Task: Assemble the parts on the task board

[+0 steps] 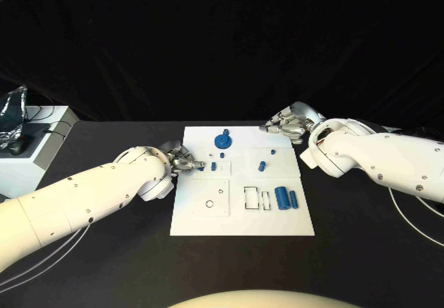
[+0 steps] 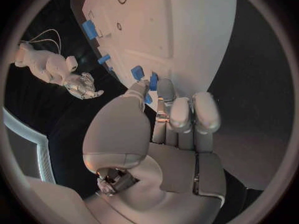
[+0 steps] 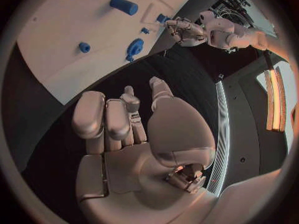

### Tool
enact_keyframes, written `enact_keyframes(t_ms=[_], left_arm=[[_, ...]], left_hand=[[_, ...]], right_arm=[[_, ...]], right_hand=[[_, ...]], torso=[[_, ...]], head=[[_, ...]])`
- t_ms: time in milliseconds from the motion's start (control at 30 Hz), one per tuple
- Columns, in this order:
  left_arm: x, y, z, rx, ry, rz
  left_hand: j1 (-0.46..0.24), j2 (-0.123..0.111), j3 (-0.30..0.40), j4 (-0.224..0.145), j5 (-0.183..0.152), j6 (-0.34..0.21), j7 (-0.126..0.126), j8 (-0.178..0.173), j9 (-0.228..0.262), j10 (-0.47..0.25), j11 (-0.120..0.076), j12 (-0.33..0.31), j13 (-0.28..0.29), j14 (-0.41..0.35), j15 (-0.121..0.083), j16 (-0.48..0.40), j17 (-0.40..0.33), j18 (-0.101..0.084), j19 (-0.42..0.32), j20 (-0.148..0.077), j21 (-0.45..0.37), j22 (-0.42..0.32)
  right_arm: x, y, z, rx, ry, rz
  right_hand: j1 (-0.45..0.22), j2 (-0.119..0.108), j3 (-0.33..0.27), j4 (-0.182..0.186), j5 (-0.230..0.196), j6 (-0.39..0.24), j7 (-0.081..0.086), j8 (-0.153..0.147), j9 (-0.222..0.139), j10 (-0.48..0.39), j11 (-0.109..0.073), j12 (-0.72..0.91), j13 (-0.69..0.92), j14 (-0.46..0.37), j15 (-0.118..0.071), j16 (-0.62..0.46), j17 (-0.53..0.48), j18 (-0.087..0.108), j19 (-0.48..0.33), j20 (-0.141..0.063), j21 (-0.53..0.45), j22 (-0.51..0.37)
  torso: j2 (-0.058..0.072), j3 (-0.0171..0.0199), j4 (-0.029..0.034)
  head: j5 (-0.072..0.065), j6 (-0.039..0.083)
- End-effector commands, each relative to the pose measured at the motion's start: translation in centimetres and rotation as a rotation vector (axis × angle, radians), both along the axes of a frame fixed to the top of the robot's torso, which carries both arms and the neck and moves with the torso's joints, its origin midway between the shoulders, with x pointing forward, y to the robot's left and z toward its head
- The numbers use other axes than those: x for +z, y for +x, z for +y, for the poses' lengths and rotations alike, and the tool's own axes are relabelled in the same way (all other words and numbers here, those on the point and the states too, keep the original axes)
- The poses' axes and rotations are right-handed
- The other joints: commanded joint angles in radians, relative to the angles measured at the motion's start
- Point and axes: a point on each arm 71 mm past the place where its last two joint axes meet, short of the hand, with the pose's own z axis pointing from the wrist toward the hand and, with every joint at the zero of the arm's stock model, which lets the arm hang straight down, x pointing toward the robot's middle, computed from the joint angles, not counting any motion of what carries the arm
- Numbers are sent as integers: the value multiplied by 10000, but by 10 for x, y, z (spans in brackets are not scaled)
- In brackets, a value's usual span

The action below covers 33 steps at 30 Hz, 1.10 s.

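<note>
White task board (image 1: 242,218) w/ thin black outlines, on a black table (image 1: 111,269). Small parts on it are blue: a gear-shaped piece (image 1: 223,140), a cylinder (image 1: 281,198), a slim bar (image 1: 293,199), a short peg (image 1: 262,167). Both arms white; left hand (image 1: 185,160) & right hand (image 1: 288,123) silver.

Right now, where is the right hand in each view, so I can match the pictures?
Head view: the right hand is at the far right corner of the task board, over the black table.
Left wrist view: it is small, just off the board's edge.
Right wrist view: its own palm and fingers take up the middle.
Shared landmark: the white task board.
</note>
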Motion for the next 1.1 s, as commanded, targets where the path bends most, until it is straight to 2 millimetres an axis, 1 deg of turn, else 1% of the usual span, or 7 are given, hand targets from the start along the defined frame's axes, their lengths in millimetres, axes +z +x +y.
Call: enact_keyframes(t_ms=[33, 333, 467, 633, 867, 1000, 1100], left_arm=[[-1, -1, -2, -127, -54, 37], [0, -1, -4, -178, -146, -110], [1, -1, -5, -227, -183, -190], [2, -1, -7, -262, -222, -287], [3, -1, -9, -379, -176, -401], [3, -1, -11, -466, -74, -488], [4, -1, -11, -534, 59, -533]], left_hand=[[-36, -92, 176, -102, 51, 3, -13, -34, -17, -63, -16, 3, -9, 63, -31, 37, 30, -141, 35, -9, -35, 1298], [98, -117, 418, -314, 54, -31, -21, 12, 3, -88, -21, 6, 77, 66, -38, 45, 66, -144, 31, -6, -34, 1300], [250, -146, 719, -471, 44, -55, -15, -7, -36, -77, -13, -25, 98, 72, -28, 65, 110, -130, 33, 38, -14, 1308], [389, -252, 1374, -728, 40, -107, 22, -5, -54, -18, -8, -103, 88, 81, -15, 90, 168, -100, 31, 93, 9, 1314], [243, -492, 2315, -1198, 39, -164, 88, 66, -2, 66, 20, -198, 81, 92, -4, 100, 210, -92, 46, 100, 82, 1329], [113, -603, 2767, -1408, 52, -174, 143, 123, 52, 94, 11, -223, 90, 94, 2, 103, 215, -98, 51, 86, 128, 1336], [60, -619, 2918, -1507, 59, -181, 160, 159, 88, 104, 6, -224, 99, 98, -3, 112, 221, -104, 63, 70, 165, 1343]], right_arm=[[1, 0, 2, 151, -56, -95], [1, -1, 2, 159, -53, -98], [1, -1, 2, 167, -51, -99], [1, -1, 2, 165, -50, -99], [1, -1, 1, 158, -49, -106], [1, -1, 1, 155, -50, -108], [1, -1, 1, 154, -51, -107]], right_hand=[[-30, 89, -23, -8, 67, 67, 19, -47, -9, 52, 5, -34, 8, -23, -7, -63, -7, 16, 594, -29, -41, 1346], [-30, 89, -23, -8, 67, 67, 19, -47, -9, 52, 5, -34, 8, -23, -7, -63, -7, 16, 594, -29, -41, 1346], [-30, 89, -23, -8, 67, 67, 19, -47, -9, 52, 5, -34, 8, -23, -7, -63, -7, 16, 594, -29, -41, 1346], [-48, 97, -29, -8, 73, 66, 20, -50, -15, 55, 5, -34, 9, -24, -6, -67, -15, 15, 597, -29, -37, 1347], [-48, 97, -29, -8, 73, 66, 20, -50, -15, 55, 5, -34, 9, -24, -6, -67, -15, 15, 597, -29, -37, 1347], [-57, 95, -29, 4, 78, 65, 20, -51, -16, 59, 5, -32, 11, -25, -7, -70, -17, 17, 595, -29, -48, 1345], [-57, 95, -29, 4, 78, 65, 20, -51, -16, 59, 5, -32, 11, -25, -7, -70, -17, 17, 595, -29, -48, 1345]], torso=[[3, 6, -3], [1, 8, -6], [5, 7, -3], [9, 10, -2], [2, 11, -5], [0, 9, -5], [3, 10, -7]], head=[[-1, -3], [2, -3], [-4, -6], [-4, -7], [-13, -26], [-23, -19], [-20, -24]])
